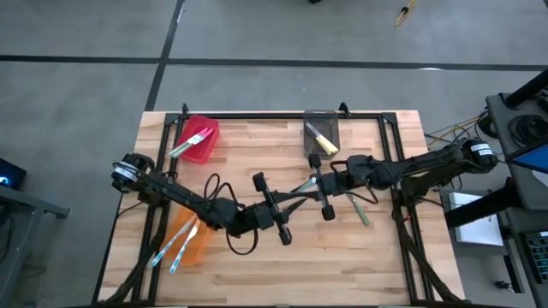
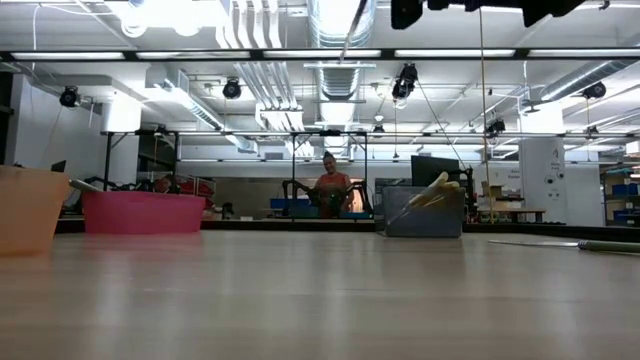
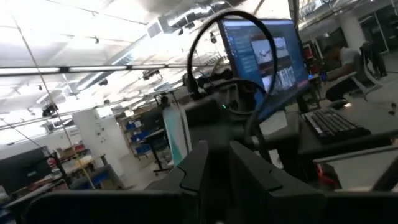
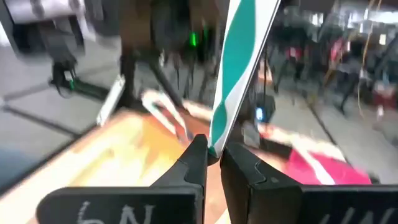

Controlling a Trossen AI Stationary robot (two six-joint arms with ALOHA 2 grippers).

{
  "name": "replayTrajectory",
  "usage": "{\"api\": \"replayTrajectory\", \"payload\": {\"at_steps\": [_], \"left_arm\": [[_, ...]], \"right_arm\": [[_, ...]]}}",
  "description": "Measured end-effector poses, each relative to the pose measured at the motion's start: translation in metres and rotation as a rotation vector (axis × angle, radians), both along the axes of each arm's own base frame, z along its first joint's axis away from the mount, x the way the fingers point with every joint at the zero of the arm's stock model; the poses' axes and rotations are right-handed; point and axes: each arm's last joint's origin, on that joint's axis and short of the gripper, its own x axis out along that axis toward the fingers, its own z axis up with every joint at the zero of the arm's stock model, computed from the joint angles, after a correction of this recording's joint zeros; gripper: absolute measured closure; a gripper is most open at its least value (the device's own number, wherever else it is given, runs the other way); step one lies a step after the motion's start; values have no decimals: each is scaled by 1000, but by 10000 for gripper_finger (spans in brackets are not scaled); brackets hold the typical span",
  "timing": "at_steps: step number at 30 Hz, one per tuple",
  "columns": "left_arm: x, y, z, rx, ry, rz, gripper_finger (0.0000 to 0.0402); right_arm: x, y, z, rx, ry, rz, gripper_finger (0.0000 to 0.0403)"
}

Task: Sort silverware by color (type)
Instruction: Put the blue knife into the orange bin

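High over the middle of the table, my two grippers meet tip to tip. My right gripper [image 1: 315, 183] is shut on a knife with a teal-and-white handle [image 4: 239, 62], which stands up from the fingertips. In the left wrist view the knife [image 3: 177, 134] ends beside one left finger [image 3: 198, 163], and those fingers stand a narrow gap apart. A second knife [image 1: 360, 210] lies flat on the table under my right arm. My right gripper pinches one end of the teal-and-white part of the knife [image 4: 214, 144] between its two fingertips. The fingers come in about level from the table's right. The knife sticks up from their tips, lifted well clear of the table. My left gripper: I cannot tell whether the finger beside the knife's end touches it.
A red bin [image 1: 199, 139] at the far left holds green-handled knives. A grey bin [image 1: 323, 133] at the far middle holds yellow-handled ones. An orange bin [image 1: 190, 239] at the near left holds light-blue ones. A person [image 2: 330, 185] sits far behind the table.
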Motion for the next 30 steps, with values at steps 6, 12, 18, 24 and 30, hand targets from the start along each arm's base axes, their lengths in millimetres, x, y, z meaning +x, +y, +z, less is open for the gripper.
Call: {"api": "replayTrajectory", "payload": {"at_steps": [6, 12, 18, 24, 30], "left_arm": [[-23, -14, 14, -49, 98, 103, 356], [-58, -10, 18, -251, 360, -73, 356], [-79, 18, 5, -652, 622, -183, 356], [-80, 26, -8, -630, 723, -86, 328], [-85, 36, -18, -558, 757, 90, 251]], "right_arm": [[-1, -12, -17, -19, 413, -183, 385], [10, -15, -31, -28, 661, -367, 385], [38, -13, -35, -112, 719, -483, 385], [72, -1, -62, -352, 892, -630, 386], [101, 3, -74, -474, 1008, -707, 386]]}}
